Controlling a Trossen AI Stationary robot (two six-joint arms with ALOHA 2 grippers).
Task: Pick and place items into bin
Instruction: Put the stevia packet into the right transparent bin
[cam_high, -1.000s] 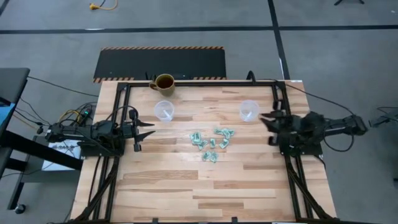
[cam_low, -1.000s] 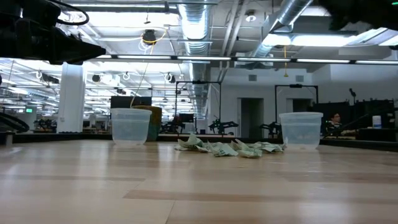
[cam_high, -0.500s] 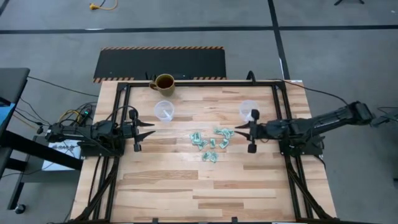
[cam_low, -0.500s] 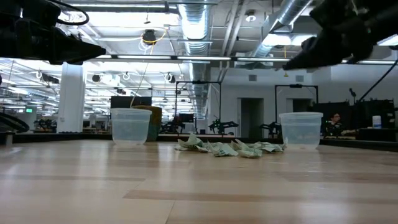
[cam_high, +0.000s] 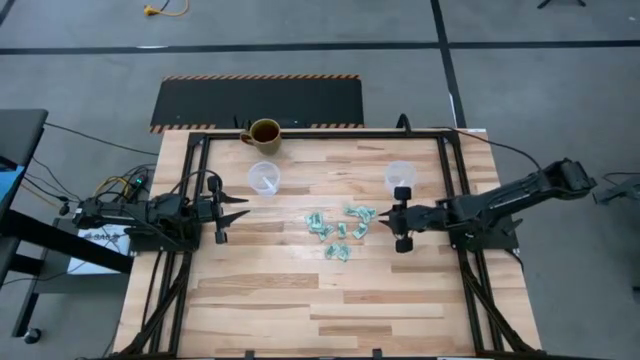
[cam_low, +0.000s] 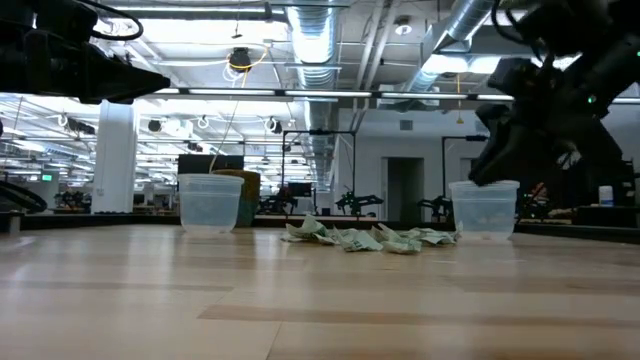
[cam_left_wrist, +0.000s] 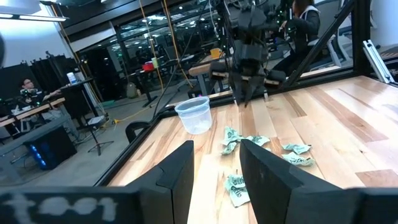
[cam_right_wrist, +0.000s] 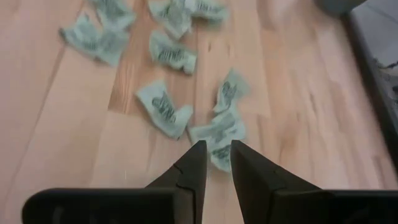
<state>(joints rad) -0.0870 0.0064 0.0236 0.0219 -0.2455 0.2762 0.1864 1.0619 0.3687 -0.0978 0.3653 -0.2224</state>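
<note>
Several small light-green and white crinkly wrapped items (cam_high: 340, 228) lie loose in a cluster at the table's middle, also seen low (cam_low: 365, 238) and from the left wrist (cam_left_wrist: 249, 140). My right gripper (cam_high: 384, 217) hangs just to the right of the cluster, tipped down toward it, with a narrow gap between its fingers (cam_right_wrist: 217, 146). One item (cam_right_wrist: 219, 134) lies just ahead of its tips, untouched. My left gripper (cam_high: 243, 207) waits open at the table's left side (cam_left_wrist: 216, 144).
Two clear plastic cups stand on the table's far half, one left (cam_high: 264, 178) and one right (cam_high: 400, 176), the right one just behind my right gripper. A brown mug (cam_high: 264, 132) sits at the far edge. Bare wood stretches across the near half.
My right arm has swung out from the table's right edge toward the left, reaching the item cluster, then come down and tipped its fingers downward over the items' right side. The items and cups have not moved.
</note>
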